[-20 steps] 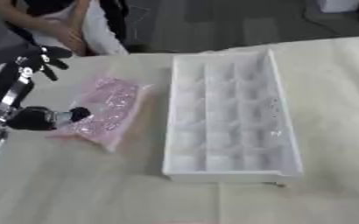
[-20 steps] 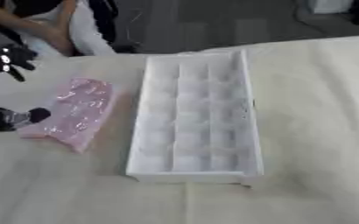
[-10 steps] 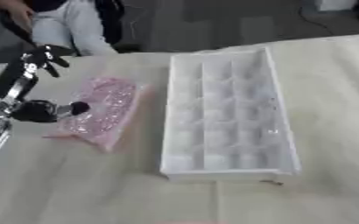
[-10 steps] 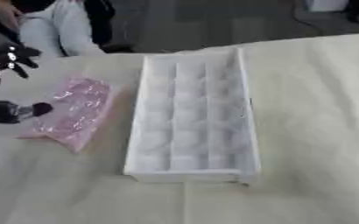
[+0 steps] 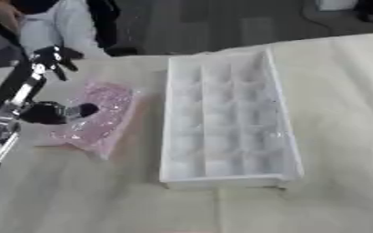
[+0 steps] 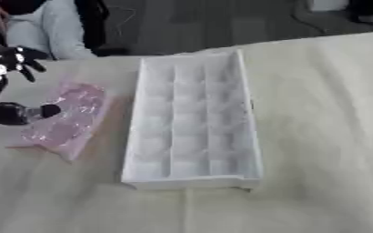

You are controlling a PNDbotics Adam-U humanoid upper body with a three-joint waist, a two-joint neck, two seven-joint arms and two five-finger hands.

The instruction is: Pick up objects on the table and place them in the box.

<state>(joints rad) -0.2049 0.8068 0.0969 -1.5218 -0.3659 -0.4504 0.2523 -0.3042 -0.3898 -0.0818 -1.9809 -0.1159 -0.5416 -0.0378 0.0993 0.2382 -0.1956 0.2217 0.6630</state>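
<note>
A pink packet (image 5: 96,119) lies flat on the cream table (image 5: 333,91), left of centre in the frame, just beside a long white box (image 5: 225,123) split into rows of small compartments.

The packet is clear, crinkled plastic with pink contents, its long side running roughly parallel to the box's left wall. Against the frames from a second ago, the whole scene sits slightly differently in view, while the packet and box keep their places relative to each other, and the robot's hand (image 5: 50,112) at the left edge remains at the packet's left side. A dark fingertip (image 5: 86,109) of that hand hovers over the packet's upper surface, its other fingers curled into a dark mass clear of the plastic; they do not grip it. More dark fingers (image 6: 14,58) spread in the upper left, above the packet and clear of it.
</note>
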